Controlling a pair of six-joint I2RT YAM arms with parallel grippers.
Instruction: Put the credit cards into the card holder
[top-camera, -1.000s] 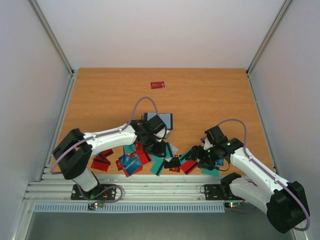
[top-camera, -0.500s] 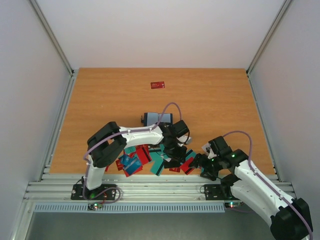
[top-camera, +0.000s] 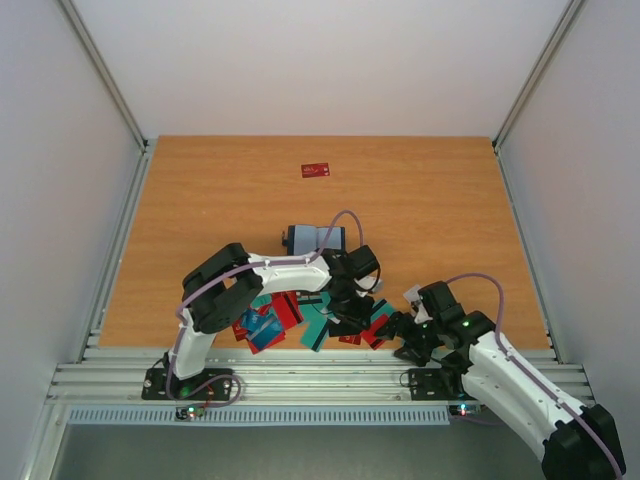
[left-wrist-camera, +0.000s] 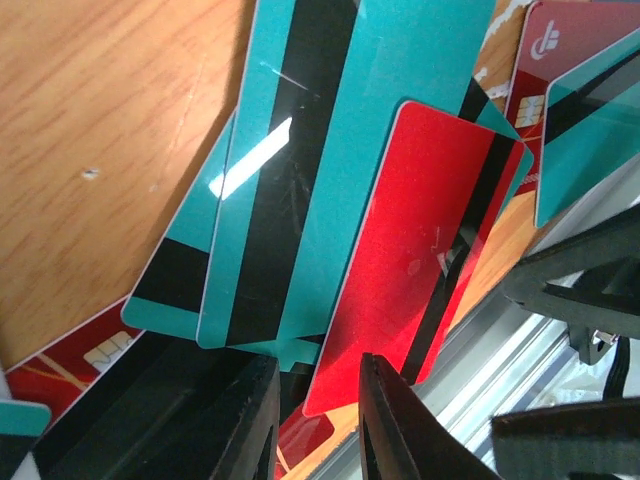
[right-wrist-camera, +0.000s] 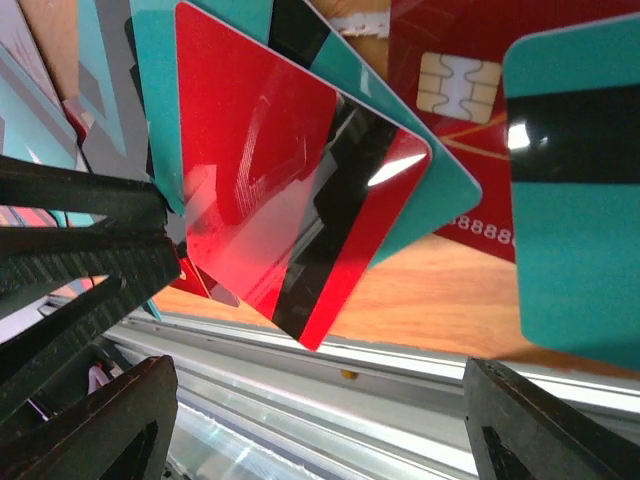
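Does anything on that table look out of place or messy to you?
Yes. One red card lies alone at the far side of the table, well apart from everything else. The other credit cards sit in a jumbled, overlapping heap at the near edge, askew at all angles, just nearer than the card holder.

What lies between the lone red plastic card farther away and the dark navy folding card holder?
Only bare wooden tabletop, in the top view, between the lone red plastic card and the dark navy card holder.
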